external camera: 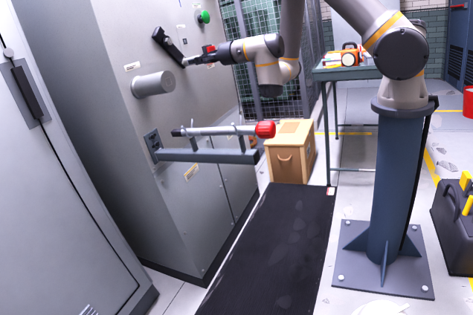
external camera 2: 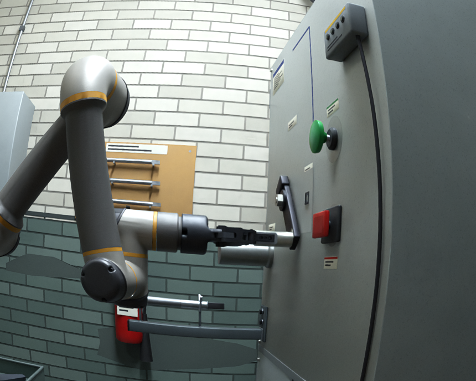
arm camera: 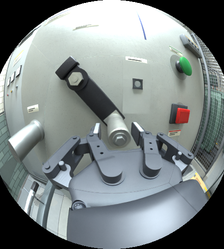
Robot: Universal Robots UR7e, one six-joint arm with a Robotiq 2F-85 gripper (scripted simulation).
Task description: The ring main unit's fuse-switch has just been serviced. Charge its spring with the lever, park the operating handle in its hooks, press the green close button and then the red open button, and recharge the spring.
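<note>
My gripper (arm camera: 117,130) is open at the silver grip (arm camera: 117,133) of the black charging lever (external camera: 168,46), with a finger to either side of the grip and nothing held. The lever (external camera 2: 288,207) slants down from its hex pivot (arm camera: 73,79) on the grey panel. The green close button (external camera 2: 318,136) sits above the red open button (external camera 2: 321,224), both to the right of the lever. The operating handle (external camera: 222,130), silver with a red knob (external camera: 265,129), lies across the hooks of the bracket (external camera: 203,155) low on the cabinet.
A cardboard box (external camera: 291,150) stands on the floor beside the bracket's end, with a black mat (external camera: 274,252) in front of it. A silver cylinder (external camera: 152,84) juts from the panel below the lever. A green table (external camera: 343,70) and mesh fence stand behind the arm.
</note>
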